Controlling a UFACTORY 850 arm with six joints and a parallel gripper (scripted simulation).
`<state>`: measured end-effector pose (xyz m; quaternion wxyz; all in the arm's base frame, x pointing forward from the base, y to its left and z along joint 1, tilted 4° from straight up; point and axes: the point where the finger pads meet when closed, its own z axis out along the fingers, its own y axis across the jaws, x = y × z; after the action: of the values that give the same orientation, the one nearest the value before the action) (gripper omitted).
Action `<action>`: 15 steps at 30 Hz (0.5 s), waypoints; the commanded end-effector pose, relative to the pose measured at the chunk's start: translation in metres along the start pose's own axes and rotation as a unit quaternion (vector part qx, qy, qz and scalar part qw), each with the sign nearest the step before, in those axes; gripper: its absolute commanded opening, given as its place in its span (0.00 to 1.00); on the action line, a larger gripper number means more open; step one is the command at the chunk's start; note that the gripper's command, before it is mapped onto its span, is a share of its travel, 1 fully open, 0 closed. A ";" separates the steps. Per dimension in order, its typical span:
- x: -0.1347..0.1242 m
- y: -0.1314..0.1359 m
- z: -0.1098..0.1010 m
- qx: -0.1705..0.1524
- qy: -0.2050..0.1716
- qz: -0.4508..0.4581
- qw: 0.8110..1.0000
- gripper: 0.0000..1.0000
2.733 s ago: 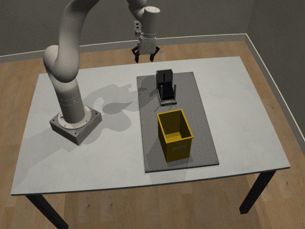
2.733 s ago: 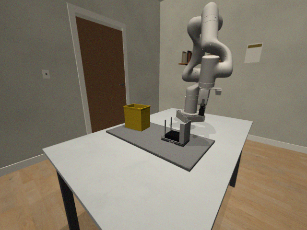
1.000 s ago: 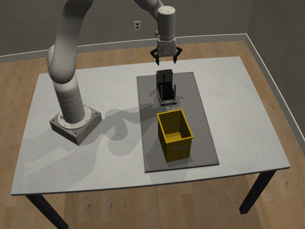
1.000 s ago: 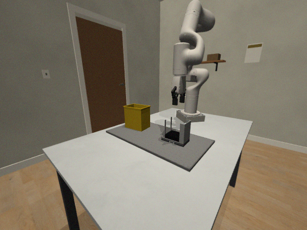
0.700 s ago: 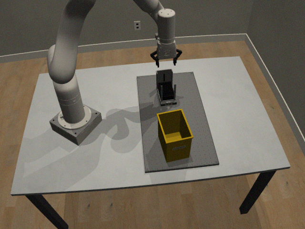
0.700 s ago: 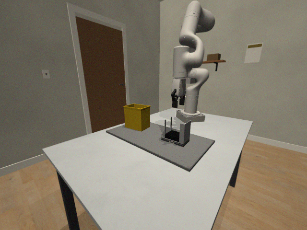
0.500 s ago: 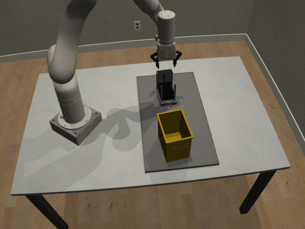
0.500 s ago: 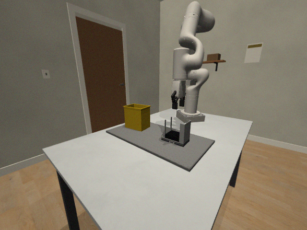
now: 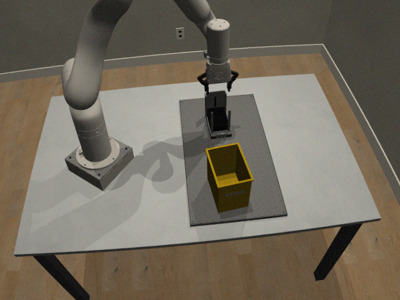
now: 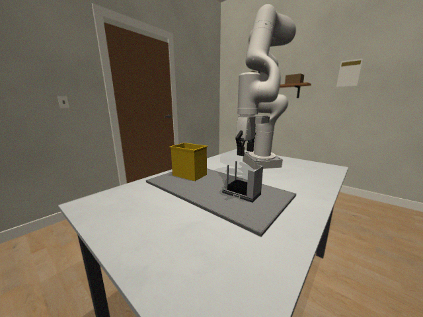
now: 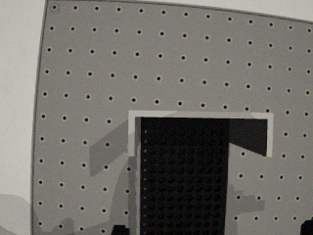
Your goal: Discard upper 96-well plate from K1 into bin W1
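Observation:
The stack rack K1 (image 9: pixel 218 113) stands on the grey perforated baseplate, with a tall back wall and two thin posts. It also shows in the exterior view (image 10: pixel 243 181). Black 96-well plates (image 11: pixel 184 176) lie in it; from above I see the top plate's well grid, and the lower plate is hidden beneath. My gripper (image 9: pixel 217 85) is open and empty, a short way above the rack's back wall; it also shows in the exterior view (image 10: pixel 244 146). The yellow plastics bin W1 (image 9: pixel 229 175) stands upright and empty in front of the rack.
The robot base (image 9: pixel 99 160) sits on the table to the left of the baseplate. The bin also shows in the exterior view (image 10: pixel 188 160), left of the rack. The rack's posts (image 10: pixel 231 174) rise at its open side.

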<state>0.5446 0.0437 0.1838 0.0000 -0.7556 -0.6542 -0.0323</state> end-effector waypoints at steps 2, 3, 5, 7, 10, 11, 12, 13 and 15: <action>0.000 0.001 0.002 -0.001 0.000 0.000 1.000 1.00; 0.000 0.001 0.004 -0.001 0.000 0.000 1.000 1.00; 0.000 0.001 0.007 -0.001 0.000 0.000 1.000 1.00; 0.000 0.001 0.010 -0.001 0.000 0.000 1.000 1.00; 0.000 0.001 0.015 -0.001 0.000 0.000 1.000 1.00; 0.000 0.001 0.017 -0.001 0.000 0.000 1.000 1.00; 0.000 0.001 0.019 -0.001 0.000 0.000 1.000 1.00; 0.000 0.001 0.020 -0.001 0.000 0.000 1.000 1.00; 0.000 0.001 0.024 -0.001 0.000 0.000 1.000 1.00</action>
<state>0.5456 0.0446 0.1622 0.0000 -0.7556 -0.6542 -0.0323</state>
